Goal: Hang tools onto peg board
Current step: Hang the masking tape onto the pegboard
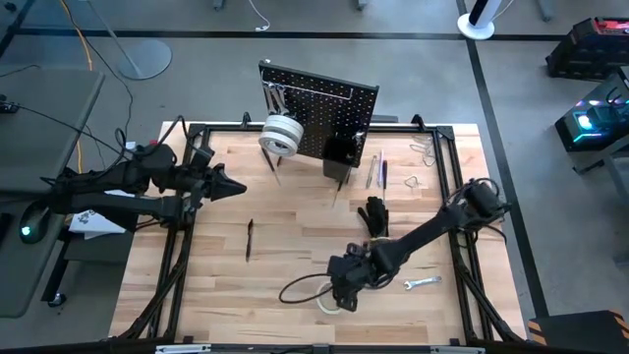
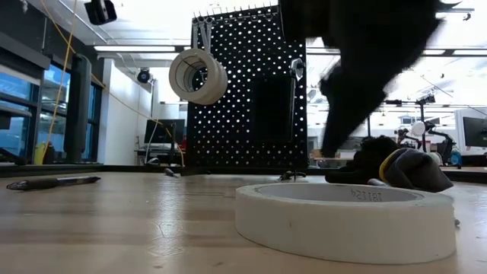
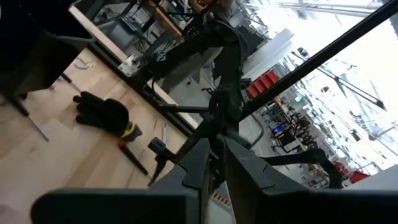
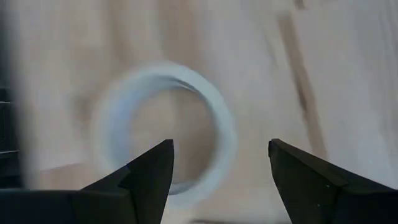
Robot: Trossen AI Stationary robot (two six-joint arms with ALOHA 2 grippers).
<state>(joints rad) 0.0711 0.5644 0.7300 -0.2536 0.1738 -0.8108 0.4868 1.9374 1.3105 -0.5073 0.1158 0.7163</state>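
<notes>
A flat white tape roll (image 2: 346, 219) lies on the pale plank surface (image 1: 295, 246) near the front edge, faint unreadable digits printed inside its rim. The right end effector (image 4: 217, 171) is held above it, fingers apart. Farther back, two tape rolls (image 1: 280, 135) hang on the perforated black peg board (image 1: 329, 113). The left end effector (image 1: 236, 187) is nearly closed, empty, at the left side.

This is a robotics lab: a wooden surface (image 1: 295, 246) in a black frame, grey floor with cables, monitors (image 2: 473, 131) on benches behind, ceiling strip lights (image 2: 141, 49).
</notes>
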